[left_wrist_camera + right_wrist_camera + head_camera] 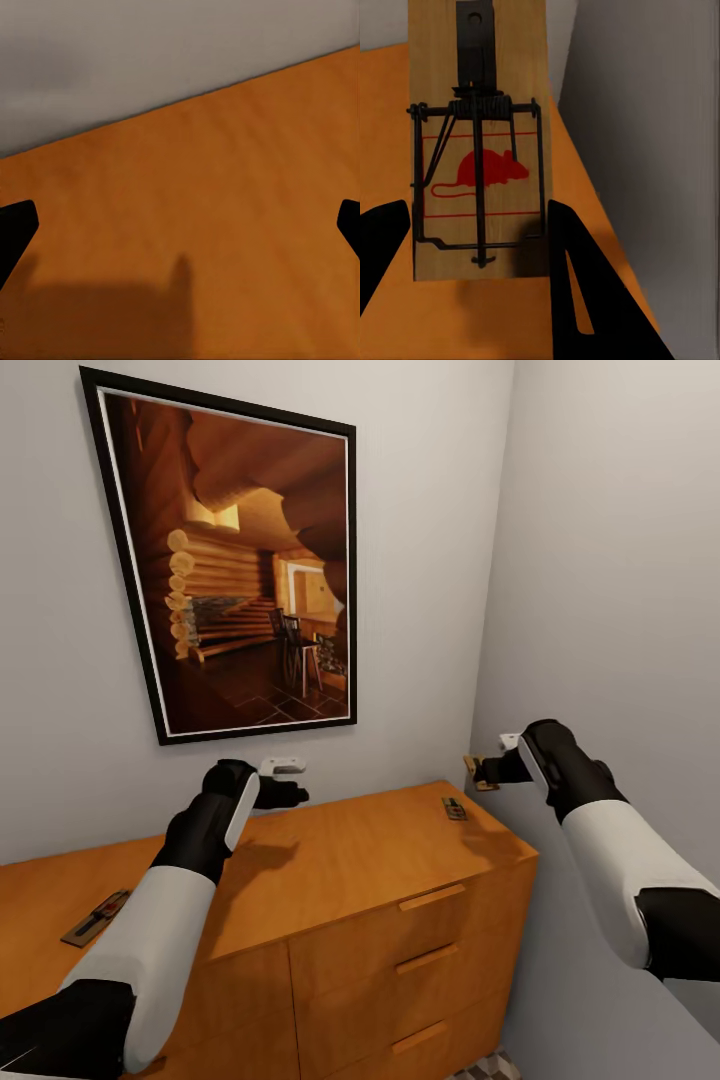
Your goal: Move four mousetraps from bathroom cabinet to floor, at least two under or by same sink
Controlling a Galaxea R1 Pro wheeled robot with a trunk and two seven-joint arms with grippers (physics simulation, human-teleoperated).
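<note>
The orange-brown cabinet (350, 860) stands against the wall in a corner. My right gripper (488, 770) hangs above its right end, shut on one mousetrap (473, 772). In the right wrist view this mousetrap (480, 150) is a wooden board with a red mouse print and a wire spring, pinched between the dark fingers (577, 277). A second mousetrap (454, 808) lies flat on the cabinet top below it. Another mousetrap (95, 918) lies near the top's left end. My left gripper (290, 794) hovers open over the back of the top (195, 210), holding nothing.
A large framed picture (240, 560) of a log interior hangs on the wall behind the cabinet. A grey side wall (620, 610) closes in close on the right, beside my right arm. A small patch of cube-patterned floor (490, 1068) shows at the cabinet's foot.
</note>
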